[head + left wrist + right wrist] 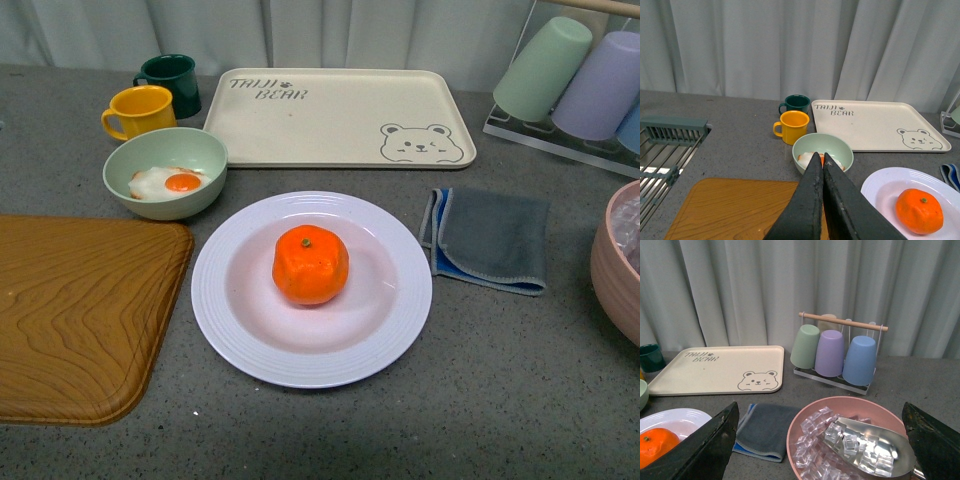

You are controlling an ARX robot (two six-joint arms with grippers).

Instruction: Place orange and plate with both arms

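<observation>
The orange [310, 264] sits in the middle of the white ridged plate [225, 300] on the grey counter. Both also show in the left wrist view, the orange [919, 211] on the plate [880, 187], and at the edge of the right wrist view, the orange [655, 447] on the plate [677, 418]. No arm shows in the front view. My left gripper [821, 156] is shut and empty, raised over the wooden board, left of the plate. My right gripper [820, 412] is wide open and empty above the pink bowl of ice, right of the plate.
A pale green bowl with a fried egg [165, 172], yellow mug [138, 111] and green mug [172, 80] stand at the back left. A cream bear tray [335, 115] lies behind the plate, a wooden board [70, 310] at left, a grey cloth [490, 238], cup rack [580, 80] and pink ice bowl [615, 265] at right.
</observation>
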